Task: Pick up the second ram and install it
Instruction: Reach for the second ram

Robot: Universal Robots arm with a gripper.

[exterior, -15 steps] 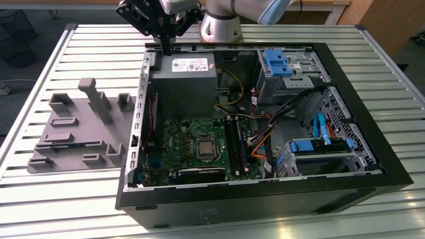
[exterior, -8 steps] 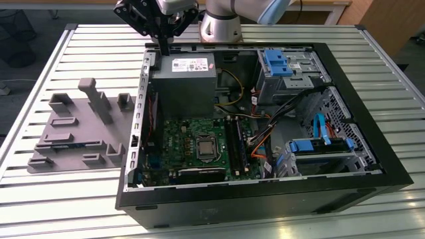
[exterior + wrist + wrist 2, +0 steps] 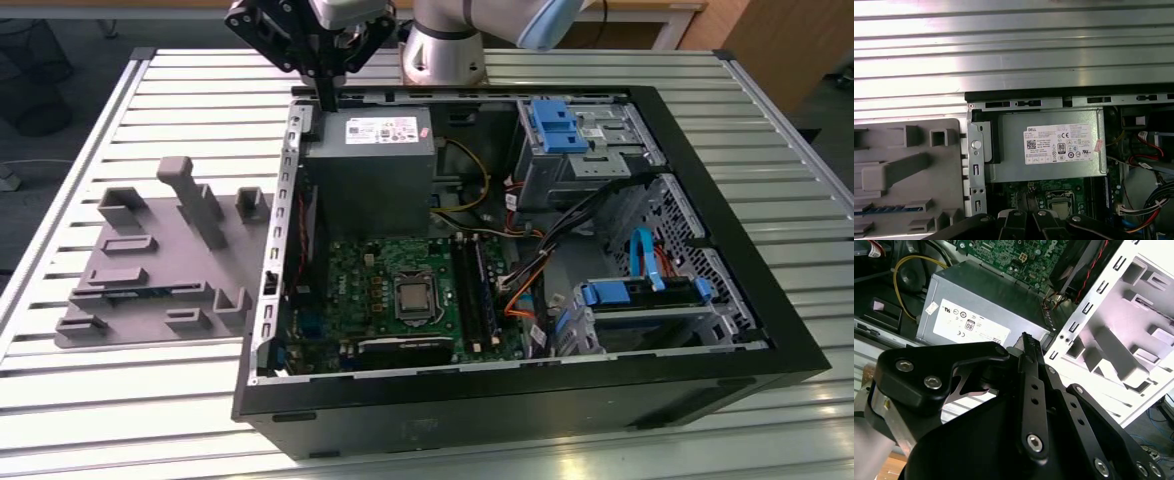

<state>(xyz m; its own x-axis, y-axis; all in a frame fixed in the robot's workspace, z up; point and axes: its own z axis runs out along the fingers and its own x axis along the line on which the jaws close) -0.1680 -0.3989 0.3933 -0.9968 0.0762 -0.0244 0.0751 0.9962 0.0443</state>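
Observation:
The second ram (image 3: 884, 209) is a slim dark-blue stick standing on its long edge in a slot of the grey holder tray (image 3: 909, 180). In the exterior view the ram (image 3: 138, 292) is on the tray (image 3: 147, 270) at the left, outside the computer case. My gripper (image 3: 326, 100) hangs over the far left corner of the open case, above the power supply (image 3: 367, 165). It is well away from the ram. Its fingers (image 3: 1026, 347) are pressed together, shut on nothing. The gripper's links (image 3: 1026, 220) also show in the first wrist view.
The black case (image 3: 534, 395) lies open on a slatted metal table (image 3: 160, 400). Inside are the green motherboard (image 3: 394, 290) with its memory slots (image 3: 474, 290), loose cables (image 3: 534, 270) and light-blue drive brackets (image 3: 554, 125). The tray has an upright post (image 3: 194, 200).

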